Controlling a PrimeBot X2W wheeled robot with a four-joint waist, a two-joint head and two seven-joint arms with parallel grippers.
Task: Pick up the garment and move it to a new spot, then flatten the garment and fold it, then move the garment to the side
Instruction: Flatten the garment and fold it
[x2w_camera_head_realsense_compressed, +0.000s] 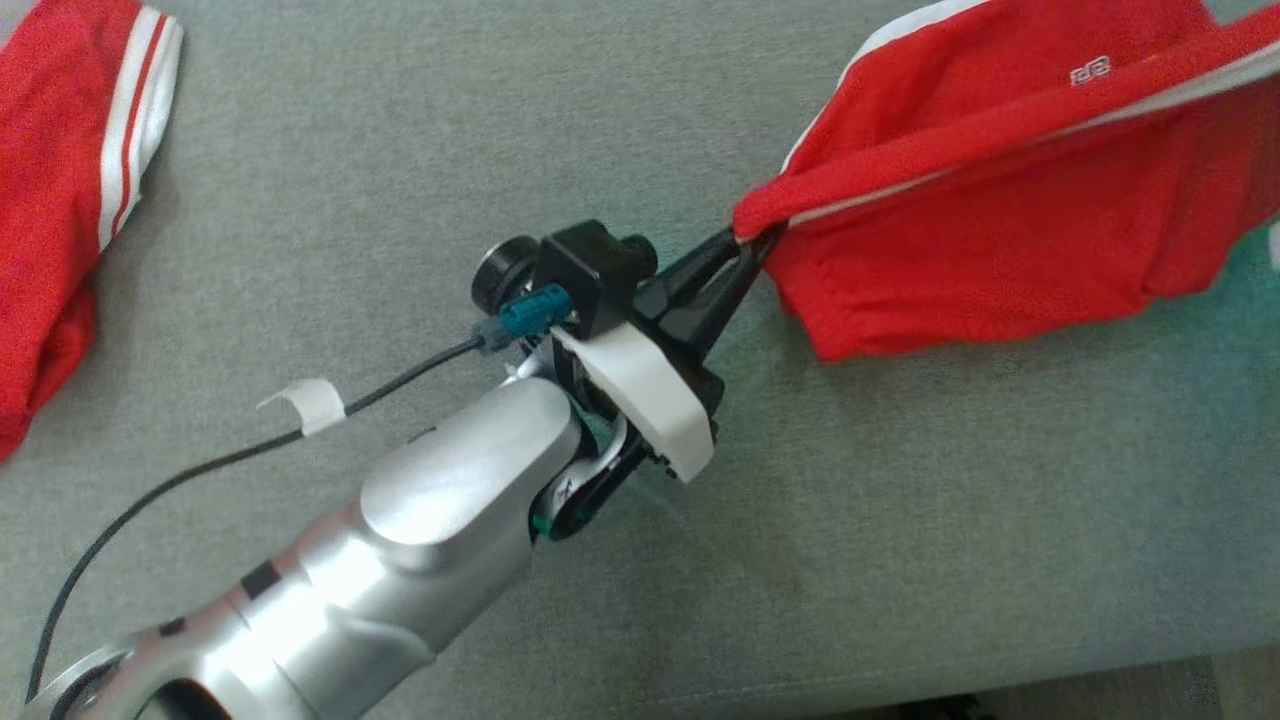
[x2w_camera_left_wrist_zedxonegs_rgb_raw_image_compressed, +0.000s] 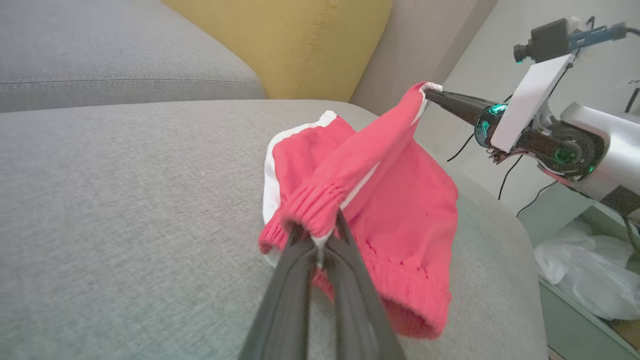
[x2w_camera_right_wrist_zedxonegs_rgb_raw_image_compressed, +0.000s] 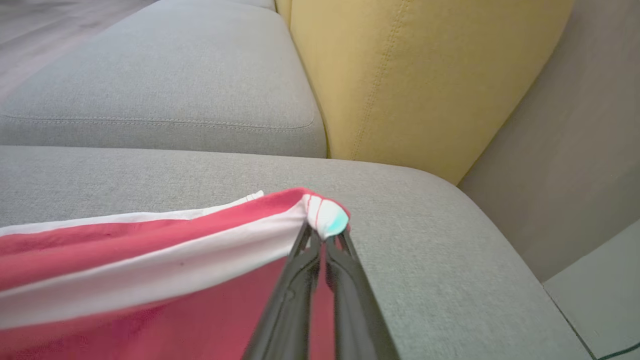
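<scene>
Garment: above grey cushion; side edge strung between left gripper and right gripper, both clamped on it.

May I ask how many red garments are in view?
2. The held garment, head view's upper right, is pinched by the left gripper and right gripper; the other garment lies upper left. More may be hidden.

The silver left arm reaches diagonally forward and rightward, its left pincer clamped tight on the garment. The right pincer, fingers pressed together, grips the far end.
</scene>
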